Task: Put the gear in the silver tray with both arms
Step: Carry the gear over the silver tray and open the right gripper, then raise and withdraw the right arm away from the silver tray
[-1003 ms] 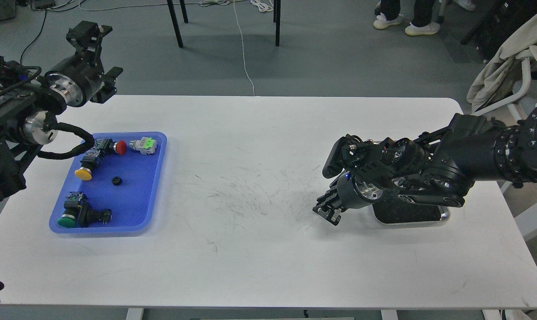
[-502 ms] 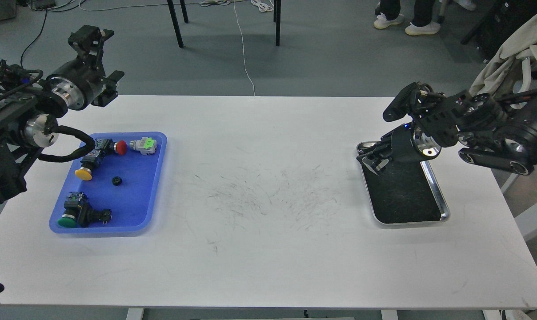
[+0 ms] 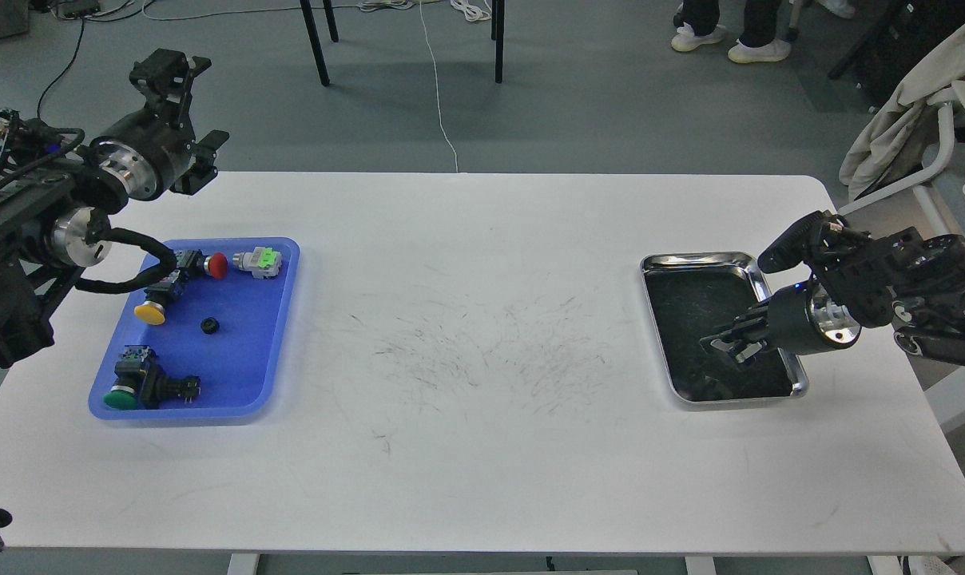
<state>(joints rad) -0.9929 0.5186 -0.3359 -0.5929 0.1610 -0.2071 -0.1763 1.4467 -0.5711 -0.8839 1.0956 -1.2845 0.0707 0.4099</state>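
The gear (image 3: 208, 325) is a small black round part lying in the middle of the blue plastic tray (image 3: 279, 319) at the left. The silver tray (image 3: 694, 259) sits at the right, its dark scuffed floor bare of parts. My right gripper (image 3: 724, 345) hangs low over the tray's near right part, pointing left. It is dark against the dark floor, its fingers closed together and empty. My left gripper (image 3: 188, 104) is raised beyond the table's far left edge, above and behind the blue tray. Its two fingers stand wide apart and empty.
The blue tray also holds several push-button switches: red (image 3: 217, 265), yellow (image 3: 149, 312), green (image 3: 121, 397), and a grey-and-green part (image 3: 260, 261). A chair with cloth (image 3: 898, 120) stands beyond the right end of the table. Chair legs and cables lie on the floor behind.
My right arm swung from the table left of the silver tray to the tray's far end, then came back over its near right part. The left arm shifted only slightly.
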